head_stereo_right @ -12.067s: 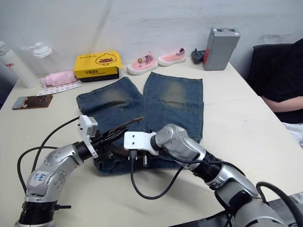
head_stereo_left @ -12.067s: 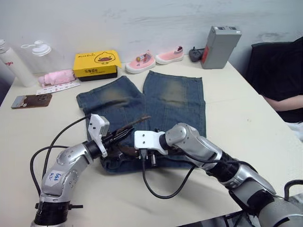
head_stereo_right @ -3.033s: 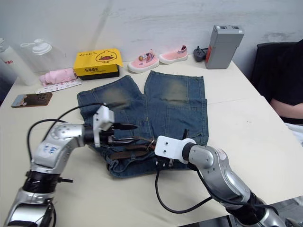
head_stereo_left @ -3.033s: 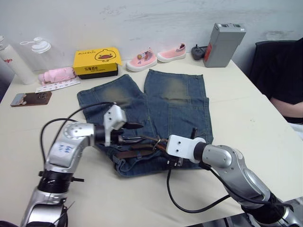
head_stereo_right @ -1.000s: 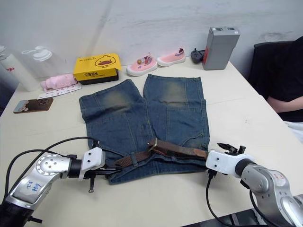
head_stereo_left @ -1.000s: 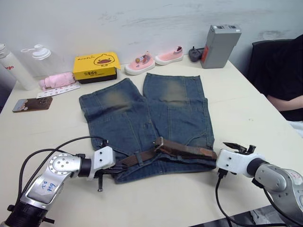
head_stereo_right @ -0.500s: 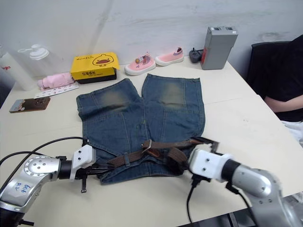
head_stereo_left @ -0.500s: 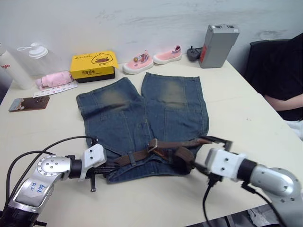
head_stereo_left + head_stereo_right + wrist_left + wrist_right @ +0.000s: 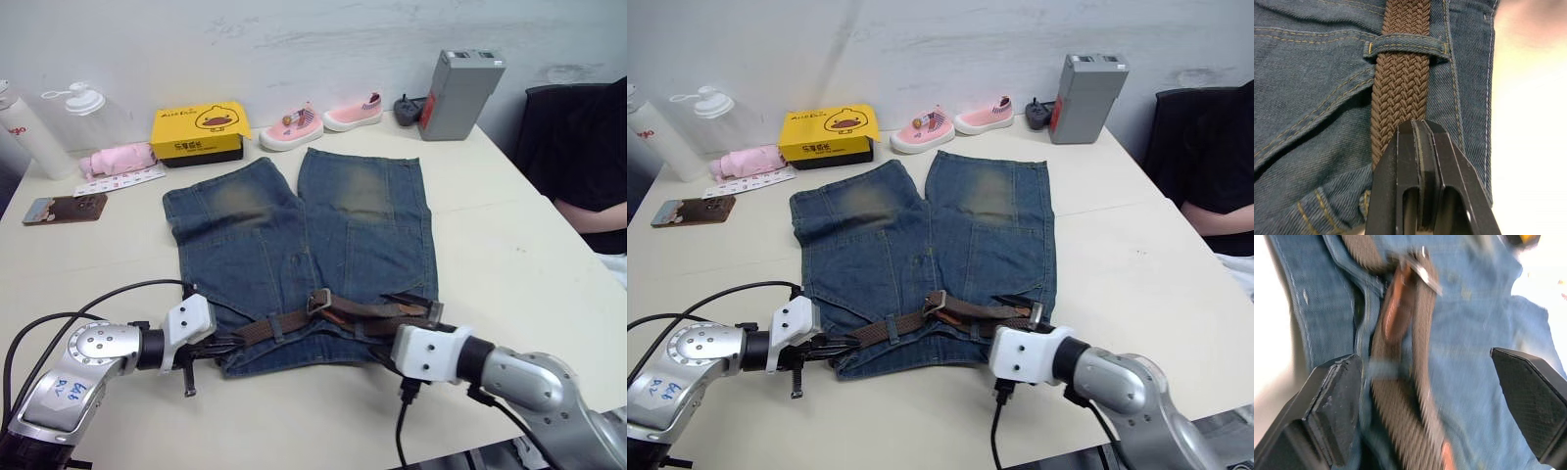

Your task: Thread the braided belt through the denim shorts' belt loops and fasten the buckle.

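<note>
Cream tabletop, with the shorts (image 9: pixel 304 250) flat and the belt (image 9: pixel 294 319) along their waistband, buckle (image 9: pixel 318 299) near the middle. Left claw (image 9: pixel 1420 147) pinches the belt past a loop (image 9: pixel 1406 48), seen close from the wrist; right claw (image 9: pixel 1425 396) gapes wide over the loose tip. Fastening looks next: catch that tip

We see bare table (image 9: pixel 509 245) along the right of the frame and across the bottom centre, with room to pass. The shorts (image 9: pixel 294 245) cover the middle, and the belt (image 9: pixel 323 318) lies across their near edge. The left gripper (image 9: pixel 223 345) and the right gripper (image 9: pixel 407 318) crowd that edge from both sides. Along the upper edge stand bottles (image 9: pixel 39 122), a yellow box (image 9: pixel 201 130), pink shoes (image 9: pixel 318 116) and a grey box (image 9: pixel 449 93).
</note>
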Robot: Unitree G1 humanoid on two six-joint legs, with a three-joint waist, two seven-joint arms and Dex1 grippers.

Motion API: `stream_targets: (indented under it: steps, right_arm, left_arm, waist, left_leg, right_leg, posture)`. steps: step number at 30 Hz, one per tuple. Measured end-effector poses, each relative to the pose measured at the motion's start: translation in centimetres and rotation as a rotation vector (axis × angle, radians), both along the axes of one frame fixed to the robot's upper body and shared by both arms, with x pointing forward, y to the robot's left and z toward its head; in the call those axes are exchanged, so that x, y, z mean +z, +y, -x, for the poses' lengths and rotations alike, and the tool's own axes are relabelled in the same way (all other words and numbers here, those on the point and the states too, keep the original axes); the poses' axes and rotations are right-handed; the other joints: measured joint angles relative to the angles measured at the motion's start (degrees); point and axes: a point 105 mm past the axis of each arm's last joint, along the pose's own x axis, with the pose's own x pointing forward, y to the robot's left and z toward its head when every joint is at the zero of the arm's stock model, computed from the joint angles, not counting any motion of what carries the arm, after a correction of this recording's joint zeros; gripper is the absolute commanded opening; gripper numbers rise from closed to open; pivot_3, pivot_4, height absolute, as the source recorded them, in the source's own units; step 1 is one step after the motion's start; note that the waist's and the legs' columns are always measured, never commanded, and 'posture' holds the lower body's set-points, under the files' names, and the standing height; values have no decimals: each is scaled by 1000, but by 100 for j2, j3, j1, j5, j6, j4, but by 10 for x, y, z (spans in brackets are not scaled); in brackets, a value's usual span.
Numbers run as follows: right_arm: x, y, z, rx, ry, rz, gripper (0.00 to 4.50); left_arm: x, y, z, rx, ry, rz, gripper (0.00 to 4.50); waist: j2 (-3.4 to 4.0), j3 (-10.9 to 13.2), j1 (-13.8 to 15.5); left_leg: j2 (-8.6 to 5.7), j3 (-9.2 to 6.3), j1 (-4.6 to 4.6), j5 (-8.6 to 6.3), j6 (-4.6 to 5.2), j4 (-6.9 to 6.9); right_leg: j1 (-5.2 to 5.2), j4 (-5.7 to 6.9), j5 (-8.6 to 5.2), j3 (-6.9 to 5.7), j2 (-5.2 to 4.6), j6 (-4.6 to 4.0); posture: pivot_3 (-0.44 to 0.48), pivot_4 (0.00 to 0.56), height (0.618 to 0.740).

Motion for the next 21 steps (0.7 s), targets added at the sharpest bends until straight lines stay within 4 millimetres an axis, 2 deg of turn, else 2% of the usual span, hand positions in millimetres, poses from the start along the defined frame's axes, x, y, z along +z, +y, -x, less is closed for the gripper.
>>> stream_targets:
  steps: [4, 8, 15, 21]
  right_arm:
    - [-19, -3, -4, -27, -46, 73, 4479]
    - [-28, -6, -8, -54, -85, 113, 4479]
    - [-31, -9, -9, -103, -155, 121, 4479]
    - [-28, -30, -13, -226, -201, 155, 4479]
  left_arm:
    - [1, -1, 0, 1, -7, -1, 0]
    - [1, -1, 0, 6, -8, 0, 0]
    - [1, -2, 0, 6, -8, 1, 0]
    - [1, -2, 0, 2, -9, 1, 0]
  waist:
    - [-5, -1, 17]
    - [-7, -2, 7]
    - [-9, -4, 14]
    - [-11, -7, 22]
  left_leg:
    - [-7, 3, -5, -1, 3, 3]
    - [-5, 11, -1, -1, 3, 3]
    - [-4, 8, 0, -1, 3, 4]
    - [-7, 2, -1, -2, 6, 6]
  right_leg:
    - [0, -4, 1, -10, -1, 3]
    - [-1, -3, 3, -13, 2, 6]
    - [1, -2, 3, -10, 0, 6]
    - [4, -3, 4, -5, -6, 6]
  posture:
    - [0, 150, 706]
    - [0, 150, 706]
    - [0, 150, 706]
    - [0, 150, 706]
